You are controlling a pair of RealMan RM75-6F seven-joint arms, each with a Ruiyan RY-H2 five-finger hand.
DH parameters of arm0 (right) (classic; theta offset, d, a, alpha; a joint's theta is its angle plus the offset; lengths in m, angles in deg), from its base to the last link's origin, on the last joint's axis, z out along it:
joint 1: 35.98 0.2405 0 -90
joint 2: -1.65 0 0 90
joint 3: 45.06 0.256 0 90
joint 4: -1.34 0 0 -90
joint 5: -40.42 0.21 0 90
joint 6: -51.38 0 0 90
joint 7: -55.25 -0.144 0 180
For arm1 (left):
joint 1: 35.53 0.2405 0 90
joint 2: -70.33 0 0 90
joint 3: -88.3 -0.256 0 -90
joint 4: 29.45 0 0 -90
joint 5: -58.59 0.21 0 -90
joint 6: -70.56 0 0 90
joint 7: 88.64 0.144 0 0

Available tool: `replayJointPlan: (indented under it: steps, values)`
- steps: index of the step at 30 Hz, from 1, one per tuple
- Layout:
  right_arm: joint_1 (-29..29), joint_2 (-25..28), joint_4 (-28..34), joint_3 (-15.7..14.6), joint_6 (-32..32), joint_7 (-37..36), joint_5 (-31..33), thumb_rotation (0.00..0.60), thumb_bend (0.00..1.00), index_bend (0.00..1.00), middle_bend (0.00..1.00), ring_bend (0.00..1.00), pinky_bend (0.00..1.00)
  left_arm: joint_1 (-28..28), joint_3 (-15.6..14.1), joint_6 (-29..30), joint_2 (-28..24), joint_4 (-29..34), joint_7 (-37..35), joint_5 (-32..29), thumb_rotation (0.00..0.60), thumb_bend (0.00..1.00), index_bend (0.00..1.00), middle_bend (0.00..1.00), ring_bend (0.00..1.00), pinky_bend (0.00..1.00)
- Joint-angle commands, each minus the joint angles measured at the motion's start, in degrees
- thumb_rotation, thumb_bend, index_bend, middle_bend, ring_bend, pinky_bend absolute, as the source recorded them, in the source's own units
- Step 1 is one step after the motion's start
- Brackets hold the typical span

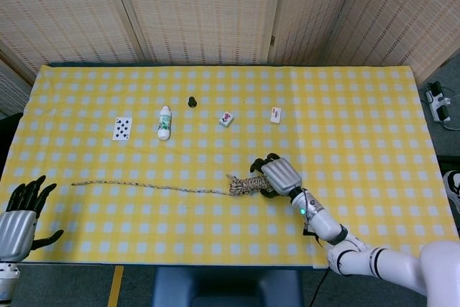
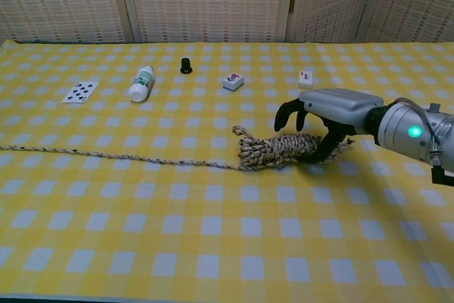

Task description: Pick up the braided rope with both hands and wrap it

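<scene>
Right robot hand (image 2: pixel 323 115) arches over the braided rope's (image 2: pixel 277 150) bundle.

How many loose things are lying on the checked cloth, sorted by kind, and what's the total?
Braided speckled rope: 1
White plastic bottle with green label: 1
Playing card: 1
Small white tiles: 2
Small black round object: 1
Total: 6

A speckled tan-and-dark braided rope (image 1: pixel 215 188) (image 2: pixel 213 157) is laid flat on the checked cloth. Its right end is bunched into a loose coil, while a single thin strand is stretched straight out to the left
</scene>
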Motion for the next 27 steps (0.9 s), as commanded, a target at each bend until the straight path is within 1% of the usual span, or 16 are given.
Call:
replayJointPlan:
  steps: [1,10,16,23,27]
  values:
    - [0.13,-0.28,-0.27,-0.12,-0.10,0.21,0.13,0.600,0.33,0.38,0.33,0.37,0.24,-0.01,-0.03,-0.11,0.11,-0.16,-0.14,-0.07,0.600,0.13,0.17,0.01,0.01,0.00]
    - [0.22,-0.99,-1.08,-0.73,-0.58,0.57,0.26,0.600,0.40,0.44,0.42,0.46,0.34,0.01,-0.16,-0.45,0.54,-0.99,-0.77,-0.27,0.600,0.13,0.17,0.01,0.01,0.00]
    - [0.08,-1.03,-1.16,-1.02,-1.85,-0.09,-0.85,0.600,0.49,0.53,0.51,0.54,0.43,-0.34,0.00,-0.76,0.58,-1.30,-0.87,-0.18,0.600,0.13,0.17,0.01,0.01,0.00]
    - [-0.41,1.65,1.38,-1.17,-4.33,-1.47,-3.34,0.600,0.50,0.58,0.54,0.57,0.46,-2.54,0.86,-1.25,-0.26,-0.39,-0.40,2.09,0.600,0.13,0.17,0.01,0.01,0.00]
    - [-1.00,4.01,3.22,-1.23,-5.79,-1.96,-4.27,0.600,0.50,0.59,0.55,0.58,0.47,-5.67,1.73,-3.38,-0.74,0.18,-1.75,4.16,0.600,0.13,0.19,0.02,0.02,0.00]
